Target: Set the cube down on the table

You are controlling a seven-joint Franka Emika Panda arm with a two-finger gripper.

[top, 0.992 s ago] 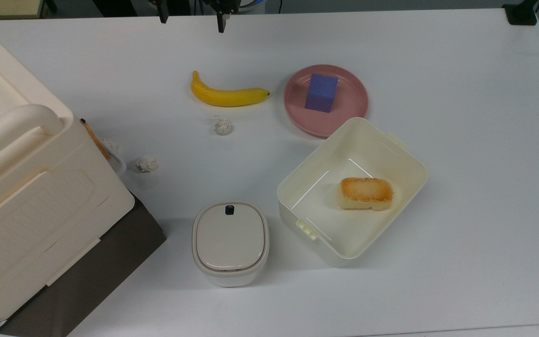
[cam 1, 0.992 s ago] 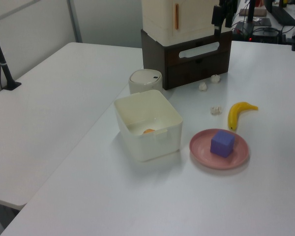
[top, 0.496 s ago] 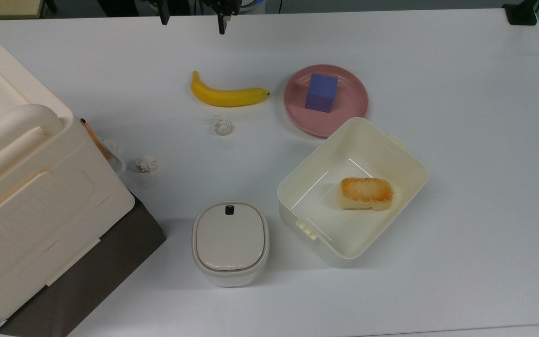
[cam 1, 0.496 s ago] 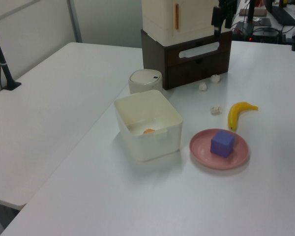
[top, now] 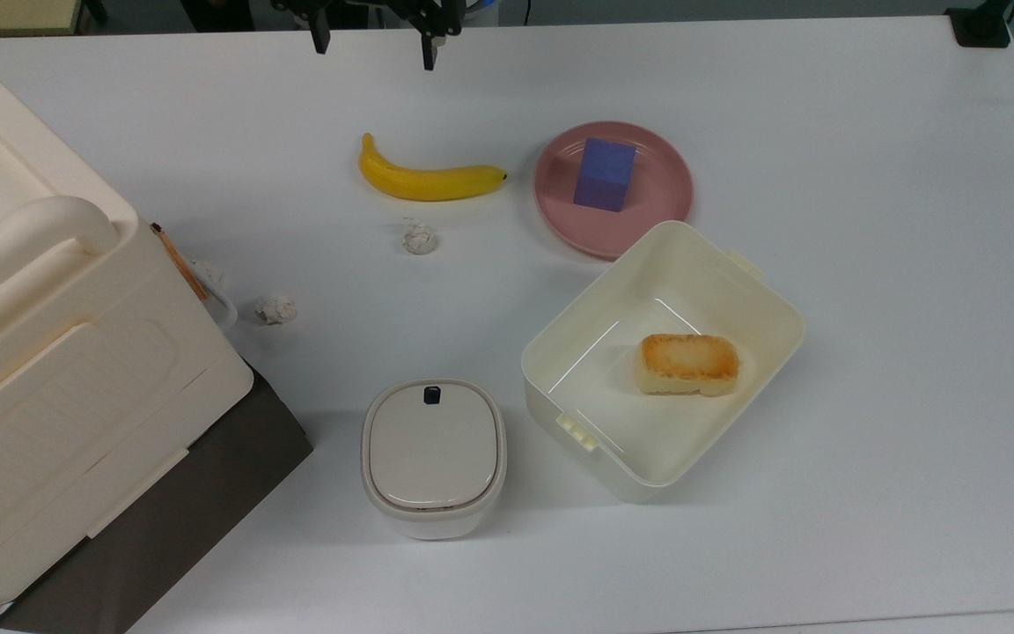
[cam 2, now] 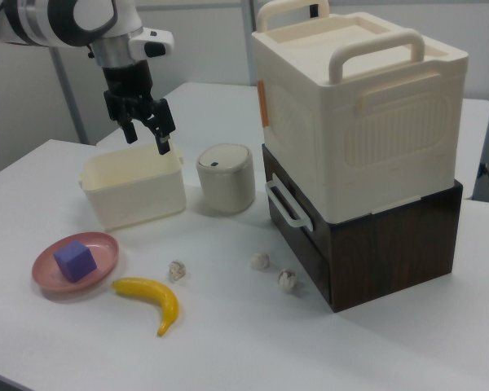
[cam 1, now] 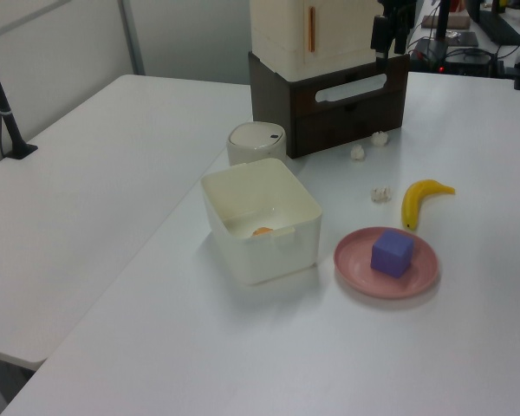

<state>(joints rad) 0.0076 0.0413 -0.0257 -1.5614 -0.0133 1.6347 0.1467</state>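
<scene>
The blue-purple cube (top: 604, 173) stands on a round pink plate (top: 667, 189), which rests on the white table (top: 894, 264). It is also visible in the left view (cam 1: 392, 253) and the right view (cam 2: 74, 261). My gripper (top: 374, 48) hangs open with nothing between its fingers, at the top view's upper edge, raised well above the table. It is up and to the left of the cube in the top view, beyond the banana. In the right view the gripper (cam 2: 147, 138) hangs up and to the right of the plate (cam 2: 106, 248).
A banana (top: 428, 180) lies left of the plate in the top view. A cream bin (top: 775, 295) holding toasted bread (top: 687, 363) sits just below the plate. A small lidded bin (top: 433, 453), three crumpled paper balls (top: 419, 238) and a big cream box (top: 49, 352) stand further left.
The gripper has shifted slightly to the right and lower in the top view, still open. The cube and everything else stay where they were.
</scene>
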